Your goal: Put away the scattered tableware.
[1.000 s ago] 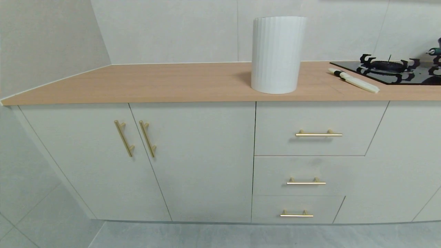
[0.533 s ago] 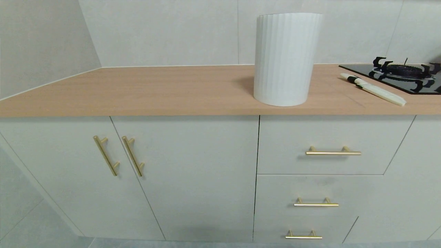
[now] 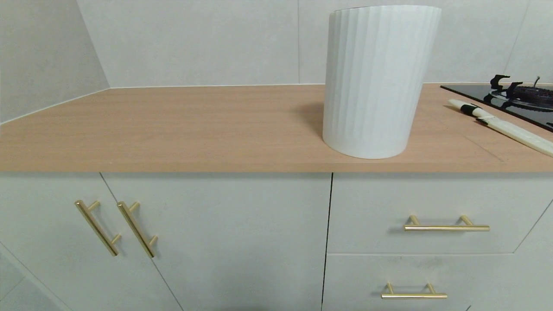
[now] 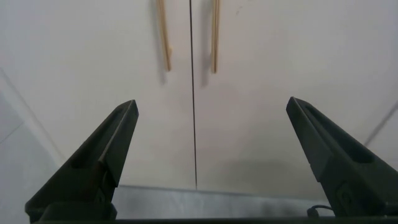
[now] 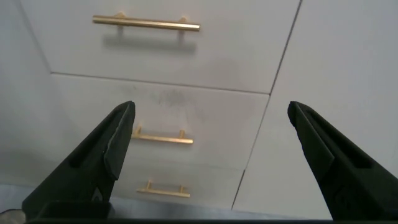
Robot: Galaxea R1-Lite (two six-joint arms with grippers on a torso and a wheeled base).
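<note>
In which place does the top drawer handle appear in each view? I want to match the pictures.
Head view: top drawer handle, robot's right, below the white ribbed container.
Right wrist view: top drawer handle, beyond the open right hand.
Left wrist view: faces the door handles instead.
Shared landmark: door handles, head and left wrist views.

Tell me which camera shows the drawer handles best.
The right wrist view: all three drawer handles appear whole, one above another. The head view catches the upper two, the lower near its bottom edge. The left wrist view faces the cupboard door handles instead.
</note>
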